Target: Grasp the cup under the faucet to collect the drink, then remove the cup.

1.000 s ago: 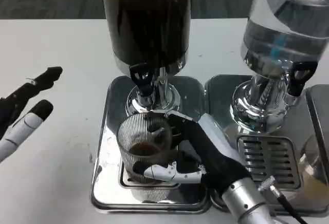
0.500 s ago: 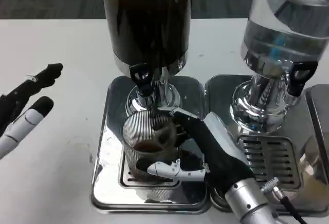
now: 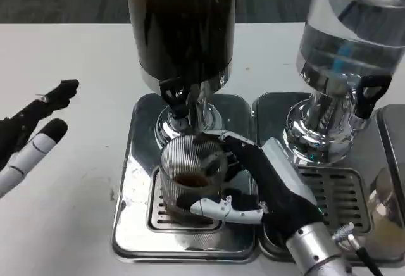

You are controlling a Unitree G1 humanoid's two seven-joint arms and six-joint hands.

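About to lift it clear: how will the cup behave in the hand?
The cup looks like thin ribbed clear plastic, so it may flex if the right hand squeezes hard. The ribs probably help against slipping. It holds only a little dark drink, so it is likely light, yet open-topped: tilting could spill.

Cup (image 3: 190, 178) on drip grate (image 3: 166, 213) of left tray (image 3: 133, 181), directly below left faucet (image 3: 174, 99). Right hand (image 3: 266, 184) wrapped round cup from the right: fingers (image 3: 218, 207) across cup's near side, others behind its far side. Left dispenser (image 3: 181, 29) standing at rear of left tray, behind cup. Right dispenser (image 3: 348, 42) on right tray (image 3: 269, 108), just right of left tray, trays side by side. Right faucet (image 3: 369, 92) above right grate (image 3: 335, 194). Left hand (image 3: 28, 137) well left of both trays, over bare table (image 3: 69, 67), clear of everything.
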